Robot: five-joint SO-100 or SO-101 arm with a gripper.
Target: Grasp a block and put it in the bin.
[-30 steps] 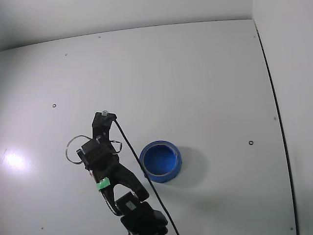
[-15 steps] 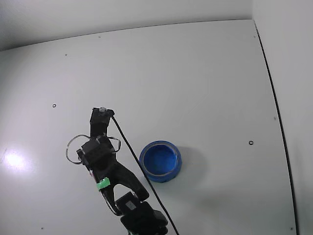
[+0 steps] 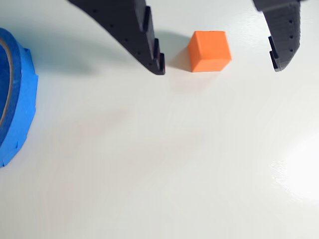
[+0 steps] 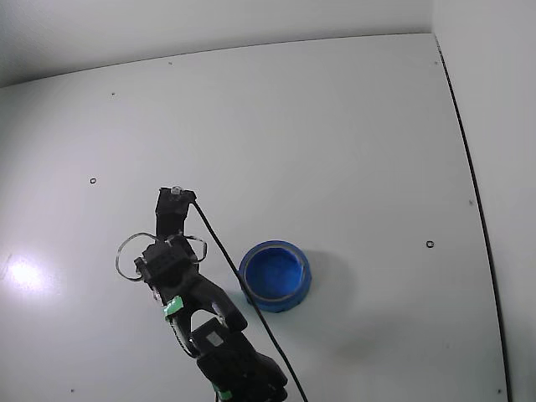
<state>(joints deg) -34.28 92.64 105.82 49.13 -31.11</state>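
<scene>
In the wrist view the block (image 3: 209,51), a small orange-red cube, sits on the white table between my two black fingers. My gripper (image 3: 218,68) is open, with the left finger (image 3: 142,40) and the right finger (image 3: 285,40) on either side of the block and apart from it. The blue bin (image 3: 17,99) shows partly at the left edge of this view. In the fixed view the round bin (image 4: 275,275) stands just right of my arm (image 4: 180,285). The block is hidden there, and I cannot make out the fingers.
The white table (image 4: 335,126) stretches wide above and right of the arm. A black cable (image 4: 234,268) runs along the arm next to the bin. The table's right edge (image 4: 469,167) curves down the right side. A light glare (image 3: 299,169) lies at the left.
</scene>
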